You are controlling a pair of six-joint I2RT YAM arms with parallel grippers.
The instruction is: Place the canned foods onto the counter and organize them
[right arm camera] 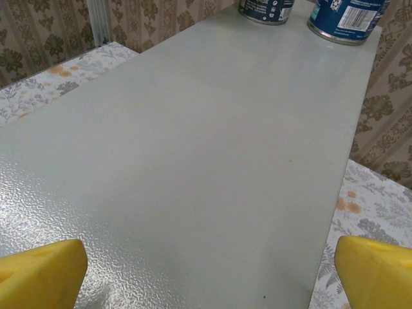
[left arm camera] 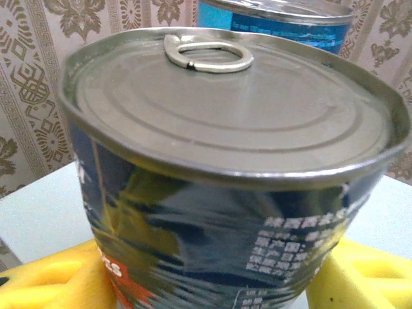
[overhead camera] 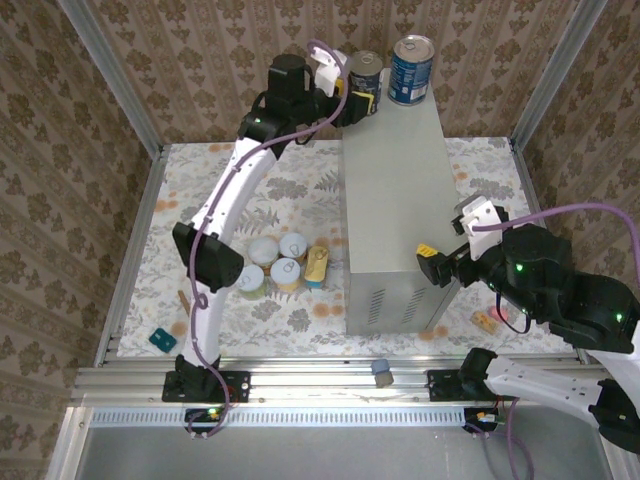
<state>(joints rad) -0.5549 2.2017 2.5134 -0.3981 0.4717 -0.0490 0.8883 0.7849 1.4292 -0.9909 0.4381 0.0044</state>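
1. One dark-blue can stands upright at the far left corner of the counter. A second dark-blue can stands just beside it on the far edge.
2. The left gripper grips the first can, with its yellow pads against both sides.
3. The right gripper hovers at the counter's near right edge, fingers spread wide and holding nothing.
4. Four short cans and the flat gold tin cluster on the table beside the counter's left face.

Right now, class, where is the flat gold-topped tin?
In the top view, the flat gold-topped tin lies on the floral table, just left of the grey counter and right beside the four short yellow-labelled cans.
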